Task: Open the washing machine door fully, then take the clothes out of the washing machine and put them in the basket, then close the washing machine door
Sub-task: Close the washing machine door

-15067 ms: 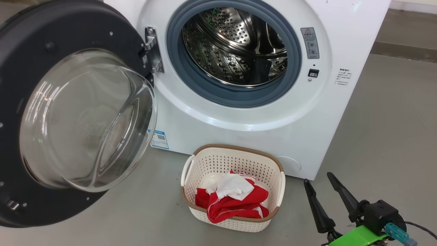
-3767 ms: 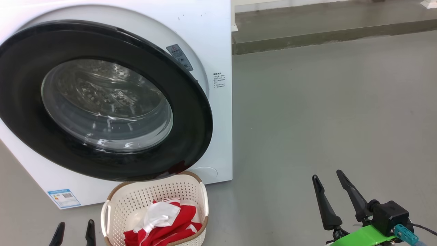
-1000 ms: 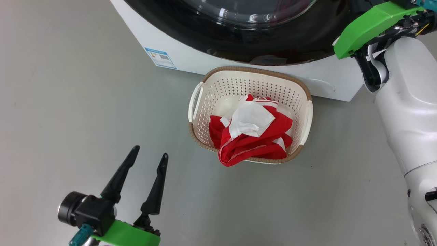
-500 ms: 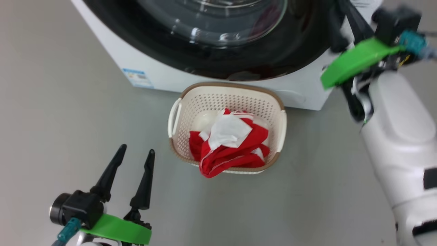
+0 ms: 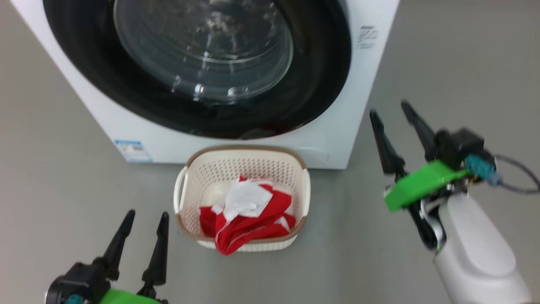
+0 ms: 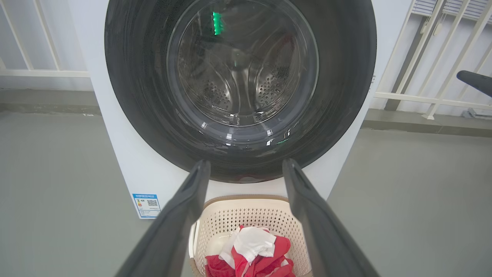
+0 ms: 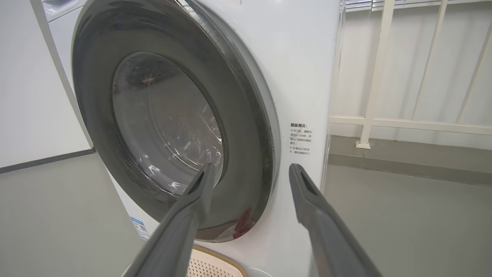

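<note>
The washing machine (image 5: pixel 363 84) stands white and boxy, and its black washing machine door (image 5: pixel 84 88) with the glass bowl lies flat against the front. Through the glass (image 6: pixel 242 73) I see bare steel drum. On the floor in front sits the basket (image 5: pixel 244 149) with the red and white clothes (image 5: pixel 249 219) heaped inside, one red fold hanging over the near rim. My left gripper (image 5: pixel 147 214) is open and empty, low and left of the basket. My right gripper (image 5: pixel 388 107) is open and empty, right of the machine's corner, apart from the door (image 7: pixel 246 127).
Grey floor spreads left and right of the machine. A white railing (image 6: pixel 423 77) and a raised floor step (image 6: pixel 423 119) run behind it. A blue label (image 5: pixel 133 150) marks the machine's lower left front. A finger (image 6: pixel 474 80) of the right gripper reaches into the left wrist view's right edge.
The head camera has tilted up, showing more of the door. The right gripper has drawn back from the door's right edge. The door, wide open earlier, is now against the machine.
</note>
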